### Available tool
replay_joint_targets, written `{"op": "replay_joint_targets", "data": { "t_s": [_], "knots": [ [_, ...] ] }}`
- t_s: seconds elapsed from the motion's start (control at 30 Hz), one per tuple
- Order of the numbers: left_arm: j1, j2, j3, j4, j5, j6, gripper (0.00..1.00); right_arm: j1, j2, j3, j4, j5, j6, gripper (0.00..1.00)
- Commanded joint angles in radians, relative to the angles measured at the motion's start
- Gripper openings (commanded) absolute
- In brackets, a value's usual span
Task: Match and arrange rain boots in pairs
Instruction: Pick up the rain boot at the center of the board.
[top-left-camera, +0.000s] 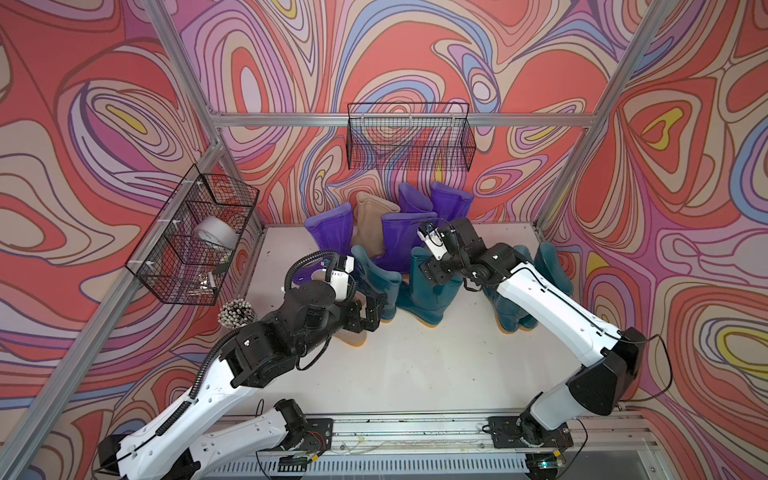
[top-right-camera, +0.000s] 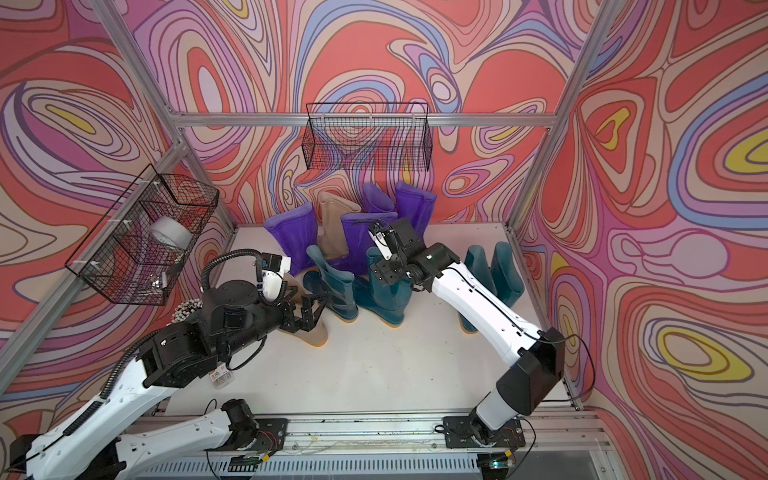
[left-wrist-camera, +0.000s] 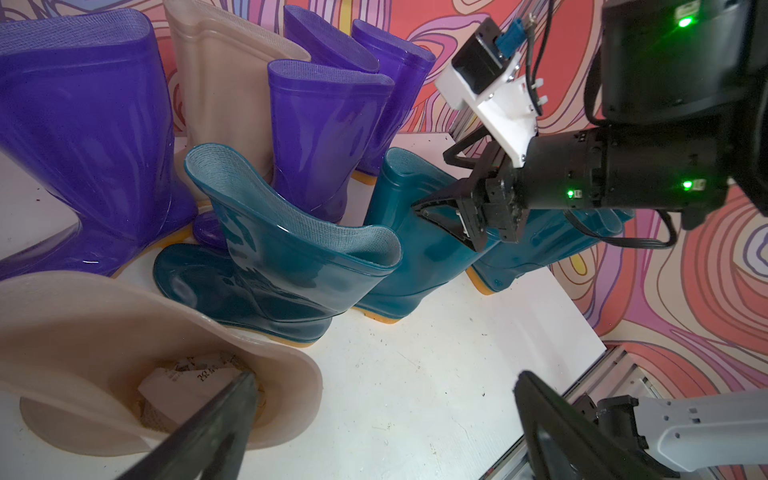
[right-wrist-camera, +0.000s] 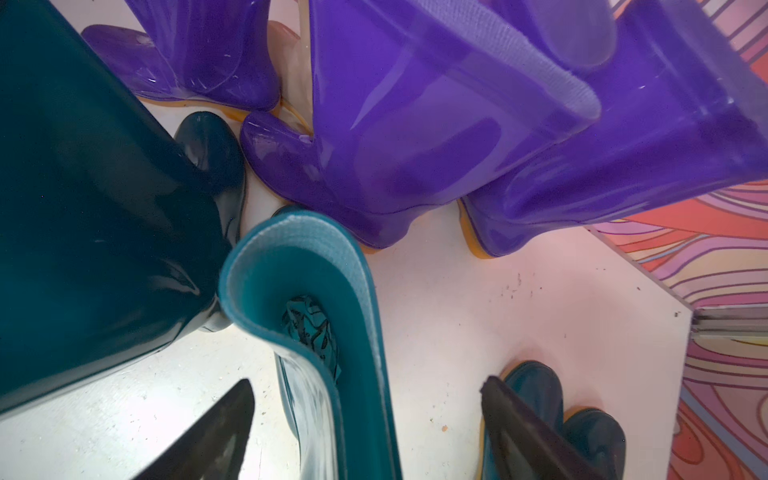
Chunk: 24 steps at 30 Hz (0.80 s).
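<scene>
Teal rubber ties with purple for the lead: two rain boots (top-right-camera: 505, 270) stand side by side at the table's (top-left-camera: 415, 374) right, seemingly paired, and two more (top-right-camera: 390, 303) stand close together mid-table. The purple boots (top-left-camera: 328, 228) crowd the back wall (top-left-camera: 291, 166) with one beige boot (top-left-camera: 370, 224) wedged among them. Its mate (left-wrist-camera: 104, 332) stands apart (front left). The left gripper (left-wrist-camera: 384, 376) gapes wide at that mate's rim. The right gripper (right-wrist-camera: 368, 381), also wide, straddles a middle teal cuff without gripping it. The table's front lies bare.

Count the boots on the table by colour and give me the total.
Purple boots: 4
Teal boots: 4
Beige boots: 2
Total: 10
</scene>
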<state>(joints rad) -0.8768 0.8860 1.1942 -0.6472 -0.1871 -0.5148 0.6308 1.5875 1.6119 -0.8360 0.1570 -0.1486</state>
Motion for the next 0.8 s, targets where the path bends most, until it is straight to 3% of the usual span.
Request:
{"op": "replay_joint_targets", "data": {
  "t_s": [0.0, 0.1, 0.23, 0.57, 0.77],
  "knots": [
    [0.003, -0.004, 0.022, -0.016, -0.007, 0.017, 0.99, 0.0, 0.036, 0.034, -0.05, -0.064, -0.009, 0.86],
    [0.004, -0.005, 0.021, -0.017, -0.009, 0.023, 0.99, 0.001, 0.054, 0.045, -0.077, -0.073, -0.002, 0.82],
    [0.004, -0.004, 0.018, -0.013, -0.01, 0.023, 0.99, 0.0, 0.047, 0.051, -0.092, -0.131, 0.033, 0.68],
    [0.003, -0.024, 0.005, -0.004, -0.025, 0.034, 0.99, 0.0, -0.057, -0.014, -0.106, -0.133, 0.165, 0.0],
    [0.004, -0.032, -0.004, 0.008, -0.027, 0.043, 0.99, 0.001, -0.169, -0.02, -0.161, 0.042, 0.293, 0.0]
  ]
}}
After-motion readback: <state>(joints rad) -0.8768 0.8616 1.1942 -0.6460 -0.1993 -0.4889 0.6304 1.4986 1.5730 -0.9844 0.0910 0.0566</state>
